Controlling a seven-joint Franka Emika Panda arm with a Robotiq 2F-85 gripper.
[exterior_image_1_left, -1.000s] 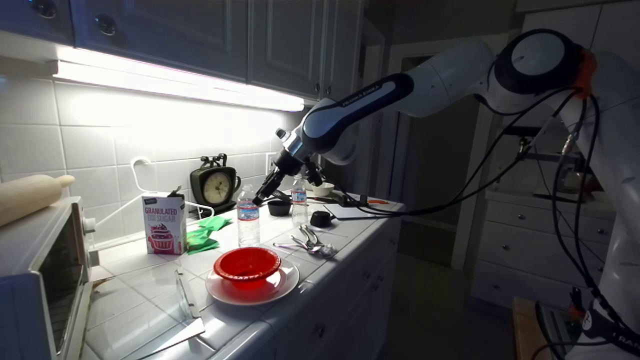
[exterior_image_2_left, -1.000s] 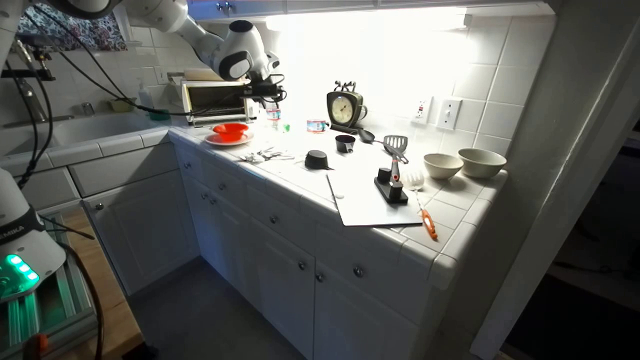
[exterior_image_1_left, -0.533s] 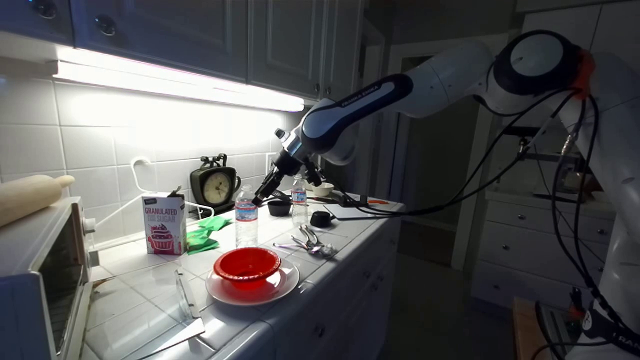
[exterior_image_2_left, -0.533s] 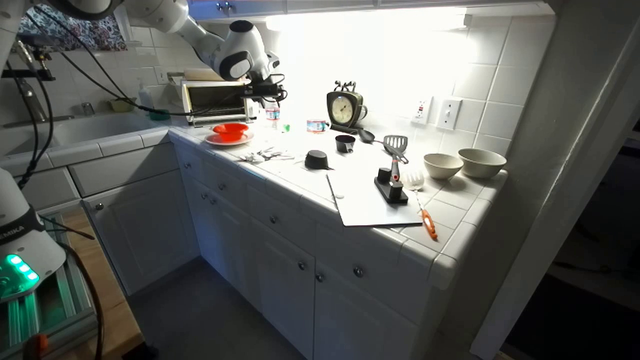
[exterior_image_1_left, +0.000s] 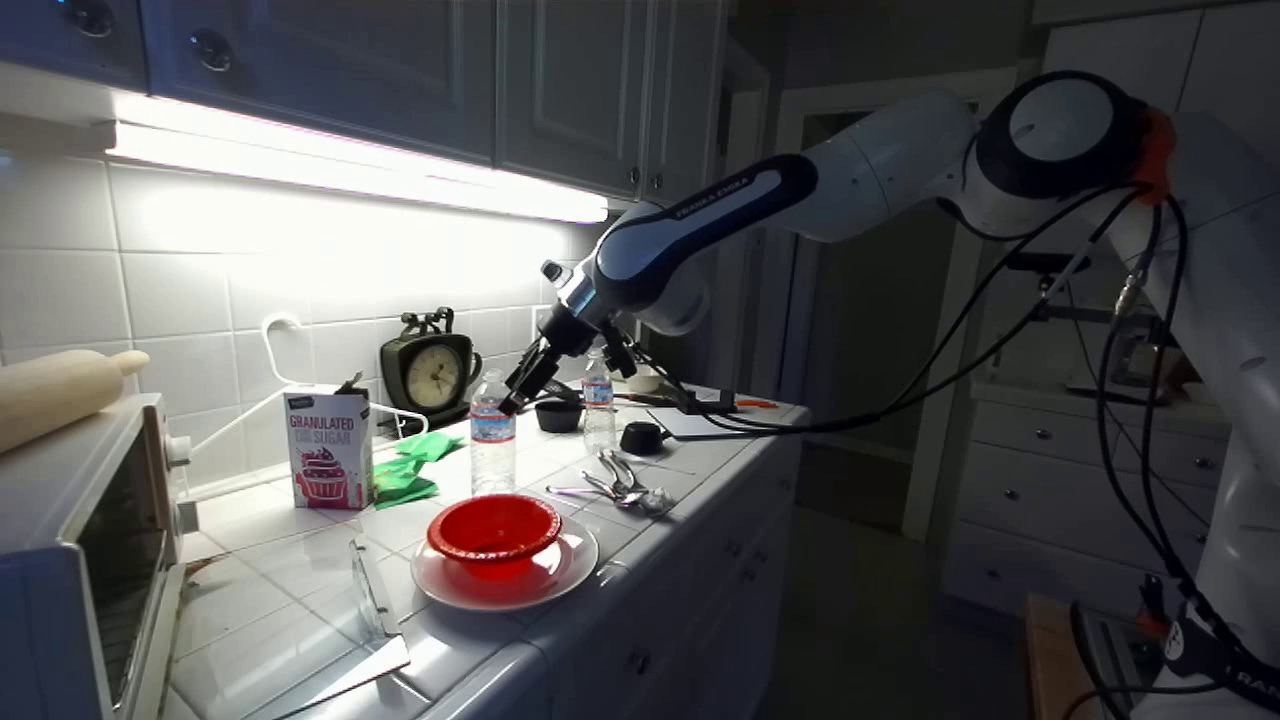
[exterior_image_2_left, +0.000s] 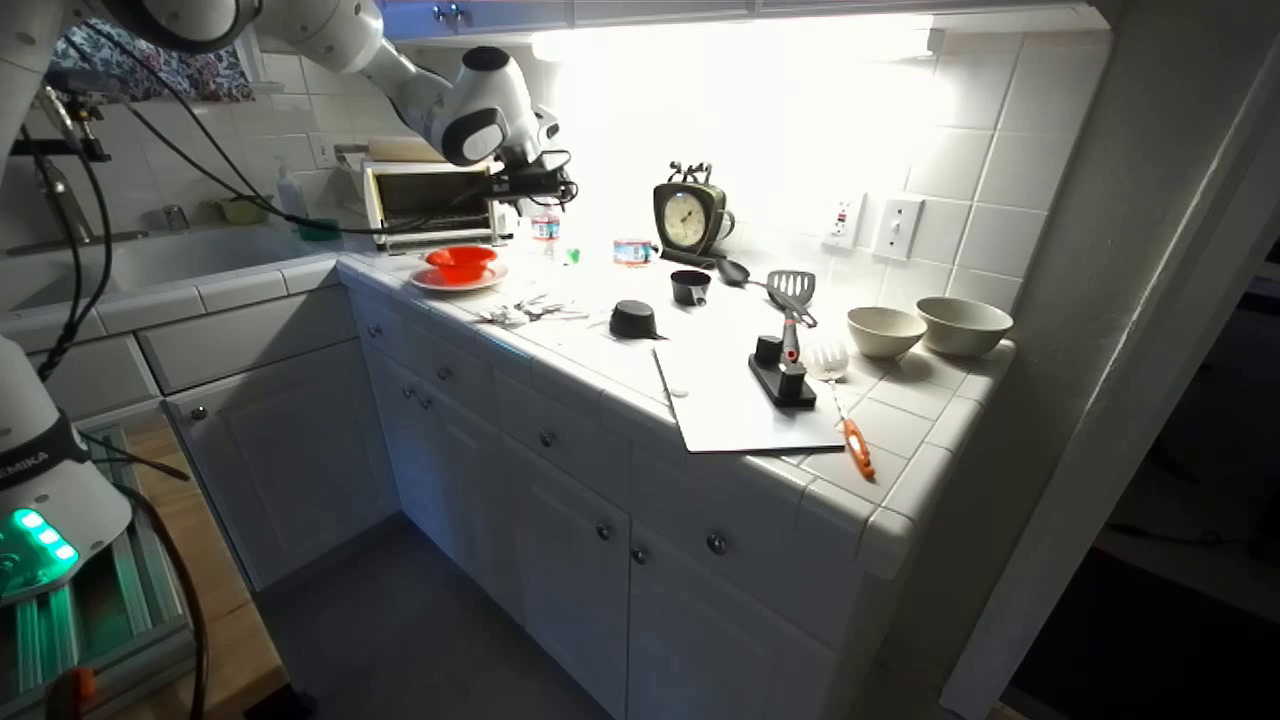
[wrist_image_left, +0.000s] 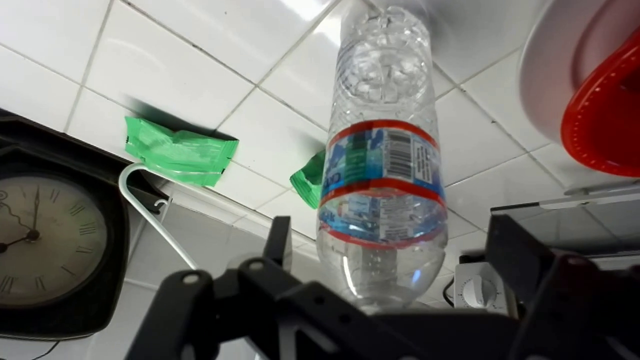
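pincer (wrist_image_left: 393, 239): spread wide, gripping nothing | bottle (wrist_image_left: 382, 155): upright, wrist-view centre, framed by the pincer's gap | risk: if I swing sideways, I could clip this tall bottle, toppling it, perhaps onto the red bowl (wrist_image_left: 607, 112), upper right

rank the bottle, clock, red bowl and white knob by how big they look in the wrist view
1. Bottle and clock: unsure which is larger, as the frame edge cuts the clock off
2. Red bowl, going by the part in frame
3. White knob
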